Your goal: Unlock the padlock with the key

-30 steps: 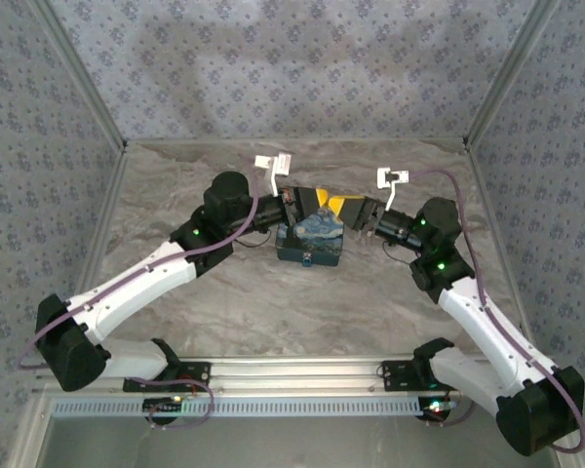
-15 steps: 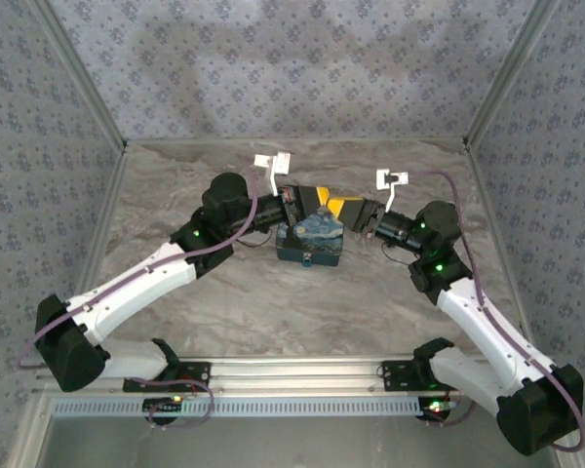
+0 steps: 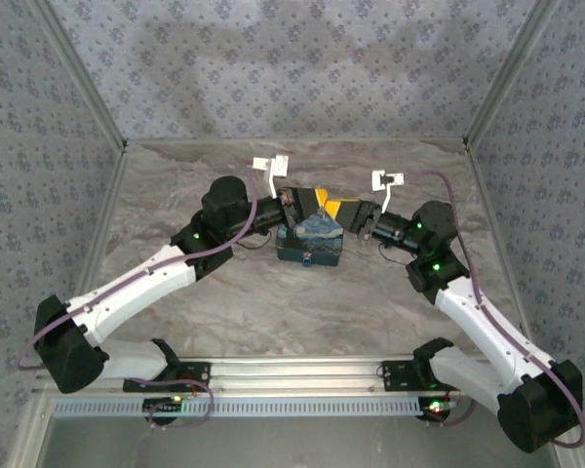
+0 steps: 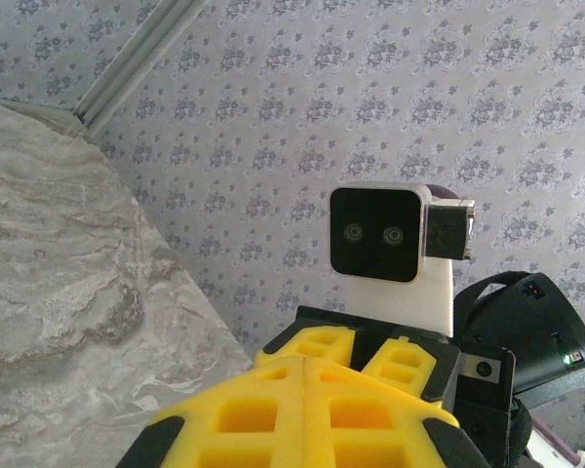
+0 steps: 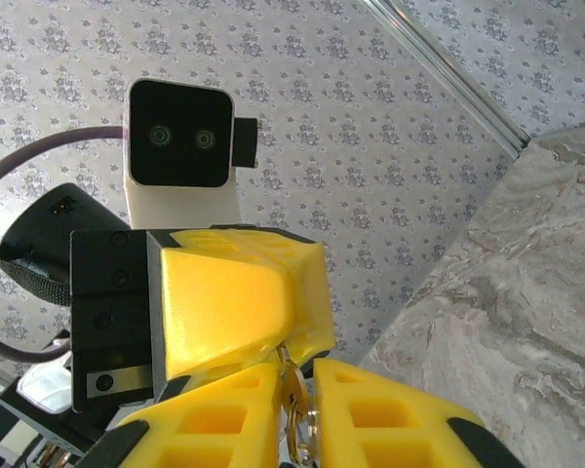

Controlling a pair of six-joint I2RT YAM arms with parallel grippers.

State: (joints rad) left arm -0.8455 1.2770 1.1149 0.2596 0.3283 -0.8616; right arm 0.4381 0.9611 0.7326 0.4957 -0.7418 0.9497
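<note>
Your right gripper's yellow fingers are closing around a brass key, right at the tips of your left gripper — its fingers pressed together, whether on the padlock you cannot tell. Both meet just above the far edge of the starry-night box, mid-table.

Both arms wear white shells with black joints, tiny green lights and purple cables. The chunky yellow fingers are waffle-pocketed. The wrist cameras are white-cased and black, apparently twin-lensed.
</note>
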